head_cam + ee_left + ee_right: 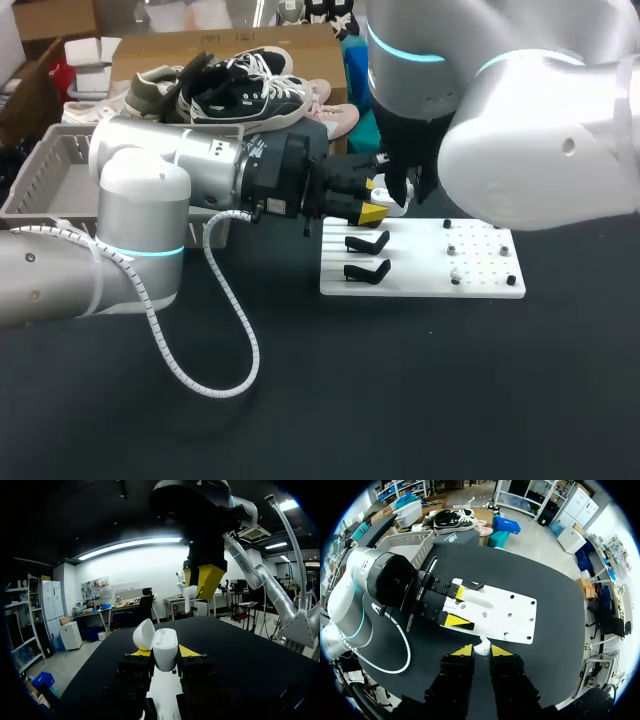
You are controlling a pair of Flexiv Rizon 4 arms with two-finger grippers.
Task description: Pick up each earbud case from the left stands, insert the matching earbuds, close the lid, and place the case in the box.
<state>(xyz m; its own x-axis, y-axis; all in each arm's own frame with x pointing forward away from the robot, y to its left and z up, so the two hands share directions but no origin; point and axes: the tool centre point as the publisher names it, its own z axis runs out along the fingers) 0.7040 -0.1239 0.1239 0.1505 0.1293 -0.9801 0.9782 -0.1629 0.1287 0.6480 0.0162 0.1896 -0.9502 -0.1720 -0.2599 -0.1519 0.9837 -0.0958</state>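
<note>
Head view:
- The left gripper (371,199) comes in from the left and lies level over the far-left edge of the white stand board (470,272).
- Two black stands (366,256) sit on the board just beside and below its fingers.
- The right gripper (404,192) points straight down, almost touching the left gripper's tips.
- What either gripper carries is too hidden here to tell.
- A grey basket (40,165) sits well behind the left gripper, at the arm's elbow side.

Left wrist view:
- The left gripper (164,652) is clamped on a white earbud case (165,650), with one yellow tip pressing each side.
- The case stands upright between the fingers.
- Its lid (144,634) is swung open and leans off to one side.
- The right gripper (199,581) hangs above and just ahead of the case, apart from it.
- The small white object beside its yellow tips cannot be resolved here.

Right wrist view:
- The right gripper (482,651) is pinched on a small white earbud (481,646), with both tips touching it.
- Directly ahead of the fingers lies the stand board (515,617).
- The left gripper (459,608) is over the board's end, and the earbud case (470,601) shows white between its yellow tips.
- The earbud is near the case but not in it.
- The grey basket (405,545) lies beyond the left arm, well away from the right gripper.
</note>
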